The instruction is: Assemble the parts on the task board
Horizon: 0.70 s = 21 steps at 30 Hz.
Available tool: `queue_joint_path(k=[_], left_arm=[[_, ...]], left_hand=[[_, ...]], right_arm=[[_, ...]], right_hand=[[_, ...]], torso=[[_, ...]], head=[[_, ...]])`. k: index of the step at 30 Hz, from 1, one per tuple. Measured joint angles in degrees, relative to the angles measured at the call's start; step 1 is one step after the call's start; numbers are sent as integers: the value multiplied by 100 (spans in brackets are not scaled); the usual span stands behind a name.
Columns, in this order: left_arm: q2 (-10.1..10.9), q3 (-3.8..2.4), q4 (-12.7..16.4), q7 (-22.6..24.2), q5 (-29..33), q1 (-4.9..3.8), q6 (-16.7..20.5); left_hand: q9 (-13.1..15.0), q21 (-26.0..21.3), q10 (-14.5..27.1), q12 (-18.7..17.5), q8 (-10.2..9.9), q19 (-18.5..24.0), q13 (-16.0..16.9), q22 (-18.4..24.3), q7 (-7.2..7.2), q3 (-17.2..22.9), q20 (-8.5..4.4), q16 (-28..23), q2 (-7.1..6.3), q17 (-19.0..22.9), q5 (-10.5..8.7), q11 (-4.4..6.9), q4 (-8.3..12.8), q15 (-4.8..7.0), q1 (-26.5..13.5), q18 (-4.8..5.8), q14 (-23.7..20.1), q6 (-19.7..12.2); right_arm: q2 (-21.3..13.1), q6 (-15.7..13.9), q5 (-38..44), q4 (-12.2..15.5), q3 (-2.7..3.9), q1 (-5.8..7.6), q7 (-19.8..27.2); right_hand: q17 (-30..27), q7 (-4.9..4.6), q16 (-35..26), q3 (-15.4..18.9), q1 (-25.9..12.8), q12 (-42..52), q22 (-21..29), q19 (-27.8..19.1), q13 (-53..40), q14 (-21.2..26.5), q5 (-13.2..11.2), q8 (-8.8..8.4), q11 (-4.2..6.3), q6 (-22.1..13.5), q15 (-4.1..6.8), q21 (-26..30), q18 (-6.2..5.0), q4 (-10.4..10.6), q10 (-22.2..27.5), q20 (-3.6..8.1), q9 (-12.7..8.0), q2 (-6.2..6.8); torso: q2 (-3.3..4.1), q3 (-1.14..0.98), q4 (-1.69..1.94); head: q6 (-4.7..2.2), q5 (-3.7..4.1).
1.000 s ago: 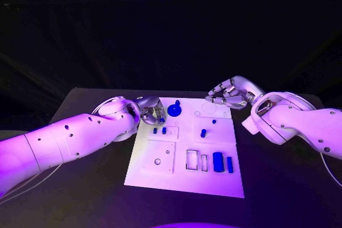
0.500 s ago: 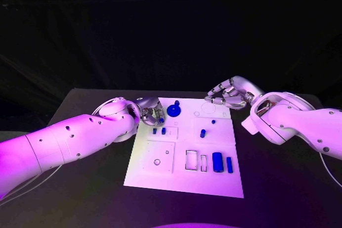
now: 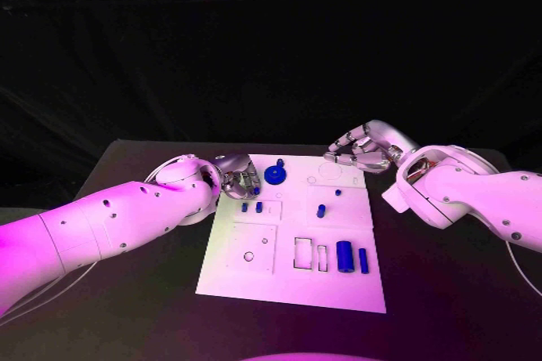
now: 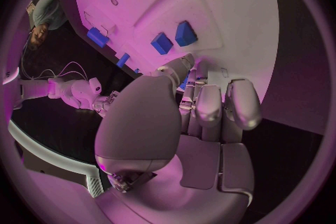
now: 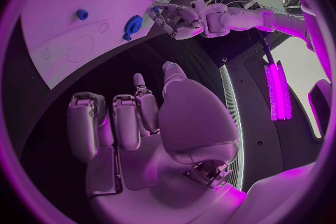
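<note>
Left hand (image 3: 238, 178) sits at the task board (image 3: 294, 279)'s far-left corner, fingers bunched over a small blue part (image 3: 255, 190); grasp unclear. Right hand (image 3: 362, 149) hovers curled, empty, off the far-right corner. Next: seat that part squarely.

I see the black table (image 3: 135, 220) under everything and a dark backdrop curtain (image 3: 271, 63) hanging behind its far edge

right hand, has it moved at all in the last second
No. The right hand hangs at the same spot past the task board's far right corner.
</note>
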<state>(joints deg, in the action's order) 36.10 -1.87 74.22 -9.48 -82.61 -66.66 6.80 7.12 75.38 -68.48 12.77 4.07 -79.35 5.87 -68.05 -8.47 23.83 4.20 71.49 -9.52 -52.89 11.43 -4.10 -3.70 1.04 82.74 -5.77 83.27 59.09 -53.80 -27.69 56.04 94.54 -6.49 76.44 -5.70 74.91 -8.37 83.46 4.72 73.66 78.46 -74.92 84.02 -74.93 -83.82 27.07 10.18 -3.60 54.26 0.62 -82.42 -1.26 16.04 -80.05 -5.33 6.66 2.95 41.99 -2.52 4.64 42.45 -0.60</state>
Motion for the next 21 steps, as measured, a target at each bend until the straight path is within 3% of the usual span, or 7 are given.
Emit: queue_joint_path(k=[9, 12, 14, 17, 19, 20, 21], left_arm=[[33, 0, -40, -45, 40, 0, 0], [61, 0, -52, -54, 51, 0, 8], [93, -1, -53, -55, 64, 0, 21], [163, -1, -28, -54, 87, 0, 58], [251, -4, 18, -37, 136, 0, 111], [293, -8, 43, -28, 166, 0, 137], [355, -14, 84, -13, 224, 0, 173]], left_hand=[[-138, 0, -49, -64, -33, 0, 31, -12, -27, 14, 0, 1, -29, 24, 0, -12, 14, -21, -29, 0, -21, -306], [-155, 0, -49, -100, -33, 21, 34, -12, -41, 47, 21, 1, -29, 31, 0, -12, 15, -21, -29, 0, -21, -323], [-156, 0, -49, -100, -33, 21, 34, -12, -41, 47, 21, 23, -29, 31, 0, -12, 15, -21, -29, 0, -21, -324], [-162, 0, -49, -117, -33, 21, 44, 0, -39, 47, 21, 23, -29, 35, 0, -12, 15, -21, -29, -1, -21, -322], [-162, 0, -49, -149, -8, 33, 47, 44, -13, 64, 33, 24, -29, 46, 0, -12, 30, -21, -29, 0, -21, -264], [-162, 0, -49, -149, 7, 42, 47, 66, -5, 79, 42, 24, -29, 47, 0, -12, 15, -21, -29, 0, -21, -221], [-162, -18, -49, -172, 7, 42, 47, 88, -1, 79, 42, 23, -29, 53, 0, -12, 15, -21, -29, -1, -21, -217]], right_arm=[[-9, 5, 0, -2, 0, 0, -7], [-14, 21, 2, -12, 0, 0, -16], [-18, 54, 9, -25, 0, 0, -26], [-22, 134, 63, -52, 0, 0, -59], [-23, 243, 194, -75, 0, 0, -96], [-23, 299, 283, -81, 0, 0, -116], [-20, 388, 440, -89, -1, 0, -143]], right_hand=[[0, 0, 0, 0, 0, -10, 1, 0, 0, 0, 0, 0, 0, 0, 0, 0, 0, 0, 0, 0, 0, 0], [0, 0, -49, -4, 75, -395, 1, 0, 18, -13, 0, 0, 21, 0, 13, 83, 0, -51, 321, 0, -11, -72], [0, 0, -183, -74, 273, -1081, 1, 0, 518, -22, -27, 26, 35, 0, 22, 187, 0, -121, 836, 0, -12, -103], [-32, 54, -531, -280, 720, -3095, 1, 3, 2160, -2, -447, 45, 54, 78, 43, 383, -91, -286, 2013, 46, -26, -138], [-158, 37, -697, -467, 962, -4033, 1, 1, 2923, -22, -716, 43, 64, 169, 63, 484, -91, -312, 2207, 48, -38, -114], [-219, 12, -766, -581, 1053, -4594, 2, -18, 3429, -21, -825, 21, 69, 219, 63, 532, -91, -291, 2154, 66, -53, -34], [-253, 39, -809, -677, 1179, -4957, 1, -18, 3744, -21, -889, 12, 61, 270, 63, 532, -92, -300, 2145, 67, -61, -10]], torso=[[0, 1, 0], [0, 1, 0], [0, 1, 0], [0, 3, -1], [-3, 3, -1], [-3, 3, -3], [-4, 3, -4]], head=[[5, -3], [5, -3], [3, -3], [-3, 3], [-9, 19], [-16, 39], [-23, 58]])
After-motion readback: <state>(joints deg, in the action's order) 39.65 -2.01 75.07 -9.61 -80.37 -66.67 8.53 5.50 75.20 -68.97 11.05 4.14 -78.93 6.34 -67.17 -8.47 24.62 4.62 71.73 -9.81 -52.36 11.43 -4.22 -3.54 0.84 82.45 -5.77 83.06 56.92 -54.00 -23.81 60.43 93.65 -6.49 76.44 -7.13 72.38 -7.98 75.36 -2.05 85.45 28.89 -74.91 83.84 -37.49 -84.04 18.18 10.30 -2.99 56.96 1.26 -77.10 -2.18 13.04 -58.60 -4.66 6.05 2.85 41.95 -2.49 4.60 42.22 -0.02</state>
